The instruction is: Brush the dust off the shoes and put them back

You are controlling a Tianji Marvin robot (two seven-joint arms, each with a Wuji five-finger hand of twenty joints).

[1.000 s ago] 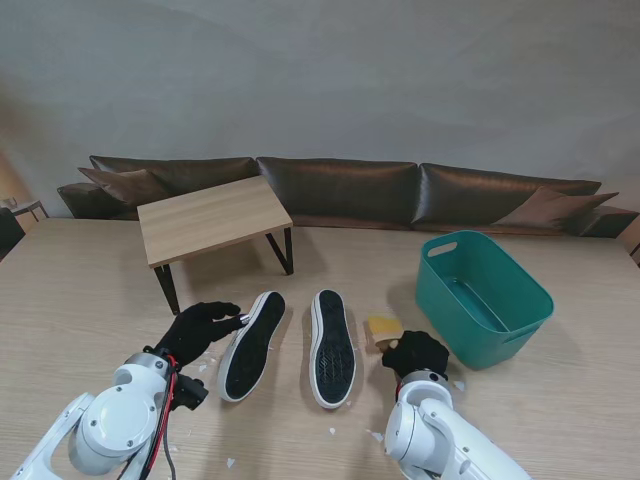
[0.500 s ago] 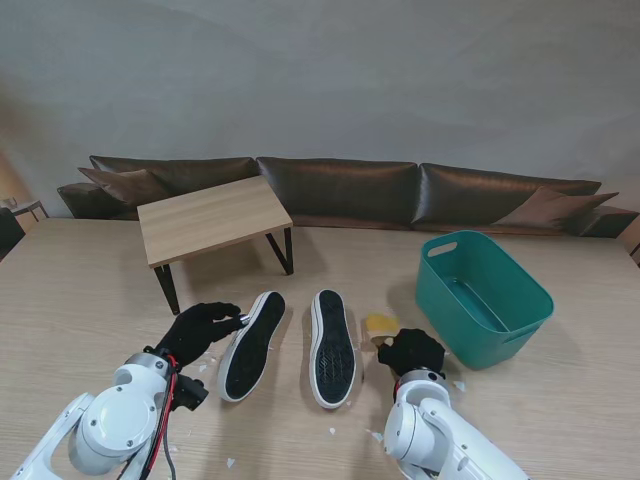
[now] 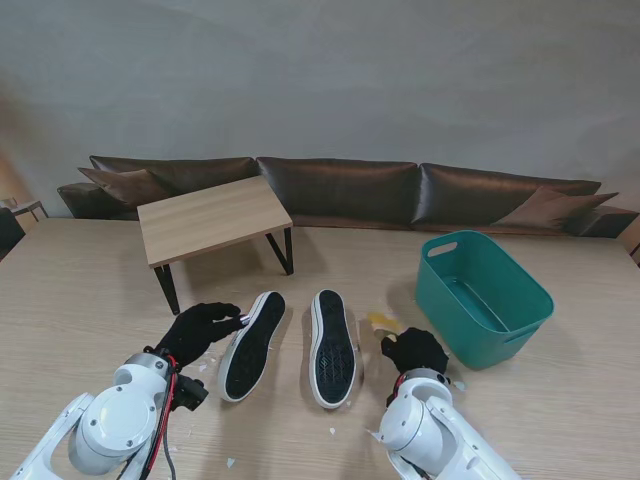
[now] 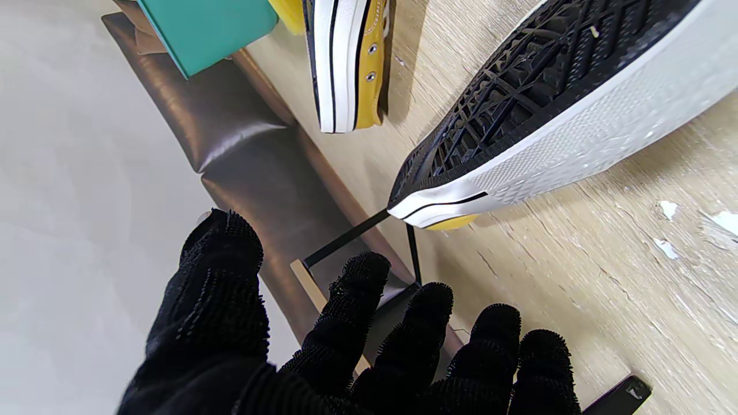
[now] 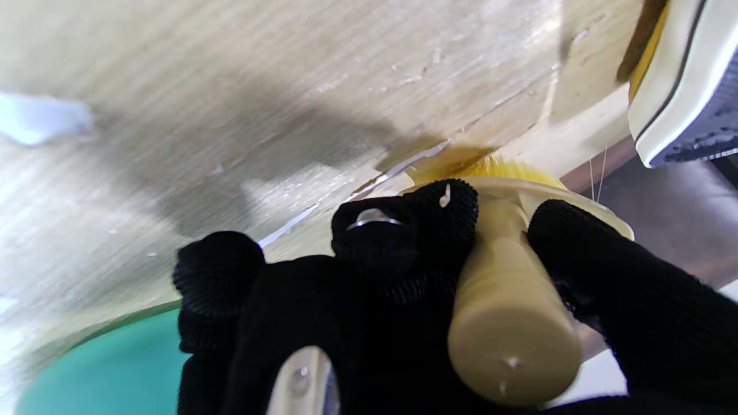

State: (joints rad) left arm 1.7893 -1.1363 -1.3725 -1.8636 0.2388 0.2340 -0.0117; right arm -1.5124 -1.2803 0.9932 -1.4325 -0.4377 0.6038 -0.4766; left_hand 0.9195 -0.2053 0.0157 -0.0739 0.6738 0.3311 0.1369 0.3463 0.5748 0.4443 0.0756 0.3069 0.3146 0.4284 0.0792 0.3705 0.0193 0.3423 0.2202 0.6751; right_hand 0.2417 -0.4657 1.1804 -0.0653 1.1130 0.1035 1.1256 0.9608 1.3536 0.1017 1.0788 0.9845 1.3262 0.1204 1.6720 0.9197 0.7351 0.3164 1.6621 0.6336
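Black-soled yellow shoes (image 3: 333,347) lie sole-up, white-edged.

This is looking like a living room or lounge set up for robot trials. A long dark brown leather sofa (image 3: 340,190) with loose cushions (image 3: 130,184) is running along a plain grey wall (image 3: 320,80), which is giving the place a homely feel. A pale wood-grain bench (image 3: 80,300) is stretching wide in front of it, and a small low wooden side table (image 3: 210,218) on black metal legs is standing on that surface. A teal plastic tub (image 3: 483,297) is sitting to the right, an ordinary household item.
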